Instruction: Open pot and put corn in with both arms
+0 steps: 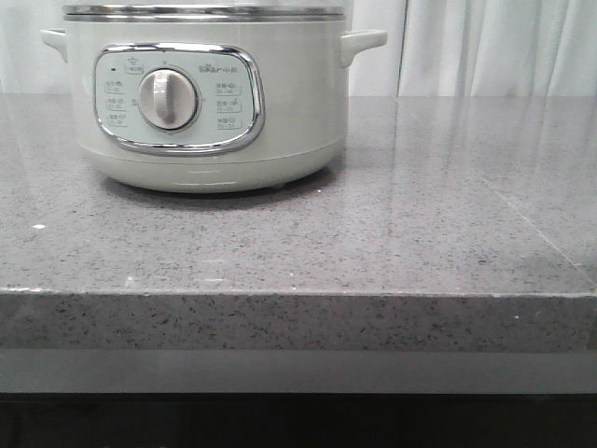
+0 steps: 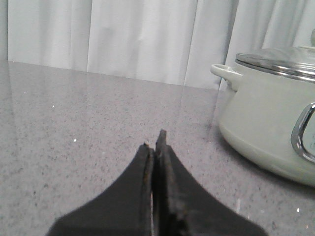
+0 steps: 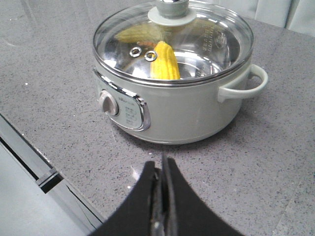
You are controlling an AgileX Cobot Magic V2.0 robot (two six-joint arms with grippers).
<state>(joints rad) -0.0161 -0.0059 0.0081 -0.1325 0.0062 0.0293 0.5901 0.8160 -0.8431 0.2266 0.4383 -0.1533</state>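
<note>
The pale cream-green pot (image 1: 205,103) stands on the grey counter at the back left, its dial facing me. In the right wrist view the pot (image 3: 192,105) wears a glass lid (image 3: 197,34) with a knob, and the yellow corn (image 3: 165,61) lies inside under the lid. My right gripper (image 3: 161,164) is shut and empty, hovering above the counter in front of the pot. My left gripper (image 2: 155,142) is shut and empty, low over the counter beside the pot (image 2: 268,123). Neither gripper shows in the front view.
The grey speckled counter (image 1: 420,233) has a front edge near me, with a lower ledge below it. White curtains (image 2: 138,39) hang behind the counter.
</note>
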